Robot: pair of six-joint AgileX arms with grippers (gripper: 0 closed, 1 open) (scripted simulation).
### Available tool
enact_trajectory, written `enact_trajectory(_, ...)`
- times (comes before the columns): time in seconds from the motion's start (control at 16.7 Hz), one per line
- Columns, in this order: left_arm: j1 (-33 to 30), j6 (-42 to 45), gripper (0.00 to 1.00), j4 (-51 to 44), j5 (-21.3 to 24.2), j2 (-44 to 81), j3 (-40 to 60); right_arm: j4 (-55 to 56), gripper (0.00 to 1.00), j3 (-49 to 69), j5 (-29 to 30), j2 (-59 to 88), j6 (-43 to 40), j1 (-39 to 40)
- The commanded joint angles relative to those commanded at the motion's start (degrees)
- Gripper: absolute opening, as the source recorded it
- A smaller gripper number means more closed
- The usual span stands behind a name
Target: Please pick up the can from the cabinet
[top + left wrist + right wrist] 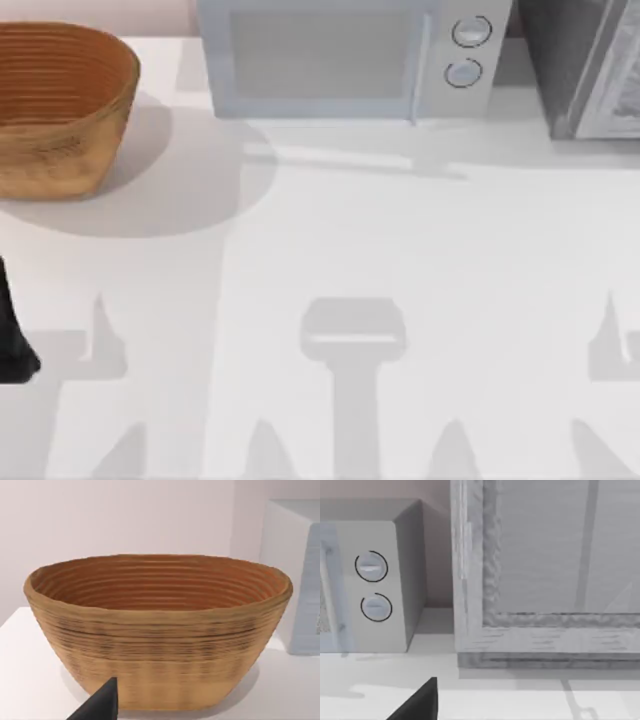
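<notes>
- Surface and room: a plain white table (pixel 400 260) carries every object; a pale pinkish wall (pixel 125 515) rises behind its far edge. Grey shadows of the arms lie along the near edge.
- Left gripper (pixel 102 705): a dark fingertip shows at the frame border in the left wrist view, facing the basket; whether the fingers are spread or closed cannot be told. A dark part of the left arm (pixel 12 340) shows at the table's left edge.
- Right gripper (pixel 420 702): a dark fingertip shows in the right wrist view, facing the cabinet and clear of it; its opening cannot be told, and nothing visible is held.
- Task object: the large dark grey speckled cabinet (pixel 580 70) with a pale whitish framed door panel (pixel 560 545) stands at the far right corner. The can cannot be made out.
- Surroundings: a white microwave with two round knobs (pixel 340 55) stands at the far edge, just beside the cabinet; a brown woven oval basket (pixel 60 105) stands at the far left corner, well apart from both.
</notes>
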Motion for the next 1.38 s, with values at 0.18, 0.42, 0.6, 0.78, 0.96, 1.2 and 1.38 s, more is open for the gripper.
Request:
enact_trajectory(0.18, 0.00, 0.00, 1.00, 0.00, 0.00, 0.00, 0.00, -0.21, 1.00, 0.64, 0.10, 0.63, 0.01, 0.09)
enact_trajectory(0.42, 0.00, 0.00, 1.00, 0.00, 0.00, 0.00, 0.00, -2.73, 1.00, 9.17, 1.29, 8.48, 0.10, 1.21)
enact_trajectory(0.6, 0.00, 0.00, 1.00, 0.00, 0.00, 0.00, 0.00, -5.89, 1.00, 21.67, 2.78, 18.59, 0.22, 2.61)
enact_trajectory(0.78, 0.00, 0.00, 1.00, 0.00, 0.00, 0.00, 0.00, -9.67, 1.00, 37.73, 4.56, 30.67, 0.36, 4.28)
enact_trajectory(0.96, 0.00, 0.00, 1.00, 0.00, 0.00, 0.00, 0.00, -13.68, 1.00, 55.27, 6.44, 43.39, 0.51, 6.07)
enact_trajectory(1.2, 0.00, 0.00, 1.00, 0.00, 0.00, 0.00, 0.00, -18.62, 1.00, 77.18, 8.76, 59.22, 0.70, 8.25)
enact_trajectory(1.38, 0.00, 0.00, 1.00, 0.00, 0.00, 0.00, 0.00, -21.50, 1.00, 89.93, 10.13, 68.50, 0.81, 9.51)
